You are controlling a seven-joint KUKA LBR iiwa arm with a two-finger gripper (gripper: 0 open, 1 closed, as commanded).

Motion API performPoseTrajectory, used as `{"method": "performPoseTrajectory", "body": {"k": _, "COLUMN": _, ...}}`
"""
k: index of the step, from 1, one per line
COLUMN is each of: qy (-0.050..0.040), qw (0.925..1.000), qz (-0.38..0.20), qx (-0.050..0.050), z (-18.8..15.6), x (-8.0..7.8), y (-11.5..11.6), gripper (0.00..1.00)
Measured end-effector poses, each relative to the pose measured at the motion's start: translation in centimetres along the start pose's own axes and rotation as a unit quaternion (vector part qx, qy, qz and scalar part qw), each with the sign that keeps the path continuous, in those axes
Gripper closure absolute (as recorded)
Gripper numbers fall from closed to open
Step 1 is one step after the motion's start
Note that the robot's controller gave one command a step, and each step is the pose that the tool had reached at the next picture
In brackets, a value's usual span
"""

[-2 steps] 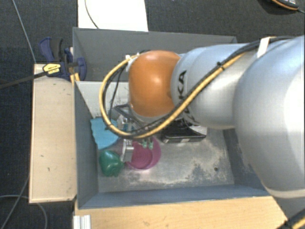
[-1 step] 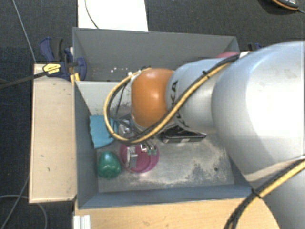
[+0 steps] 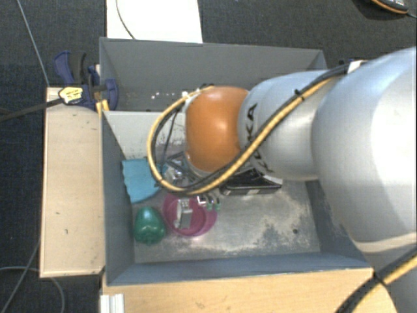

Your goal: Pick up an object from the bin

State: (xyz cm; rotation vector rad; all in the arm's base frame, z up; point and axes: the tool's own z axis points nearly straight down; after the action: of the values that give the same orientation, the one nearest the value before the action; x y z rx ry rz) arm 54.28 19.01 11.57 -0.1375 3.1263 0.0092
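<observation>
My gripper (image 3: 187,212) reaches down from under the orange wrist cover into the bin's lower left part. Its tip is at a magenta round cup-like thing (image 3: 202,224), over the cup's left half and seemingly inside its rim. A dark green rounded thing (image 3: 148,225) lies just left of the cup, close to the bin's left wall. Above that lies a light blue flat piece (image 3: 139,178), like a sponge or cloth, partly hidden by the cable loop.
A black flat thing (image 3: 255,182) lies under the arm, right of the gripper and mostly hidden. The arm and its orange cover hang over the bin's middle and right. Bare grey floor shows at the lower right.
</observation>
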Motion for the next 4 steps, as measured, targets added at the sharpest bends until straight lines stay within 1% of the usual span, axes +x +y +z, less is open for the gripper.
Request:
{"method": "performPoseTrajectory", "body": {"k": 1, "qy": 0.0057, "qw": 0.9999, "qz": 0.016, "qx": 0.002, "z": 4.5, "x": 0.0, "y": -4.8, "gripper": 0.0}}
{"method": "performPoseTrajectory", "body": {"k": 3, "qy": -0.0008, "qw": 0.9999, "qz": -0.016, "qx": -0.001, "z": 3.2, "x": -0.7, "y": -2.5, "gripper": 0.0}}
{"method": "performPoseTrajectory", "body": {"k": 4, "qy": -0.0025, "qw": 0.9909, "qz": -0.134, "qx": -0.001, "z": 1.6, "x": -0.7, "y": -5.8, "gripper": 1.0}}
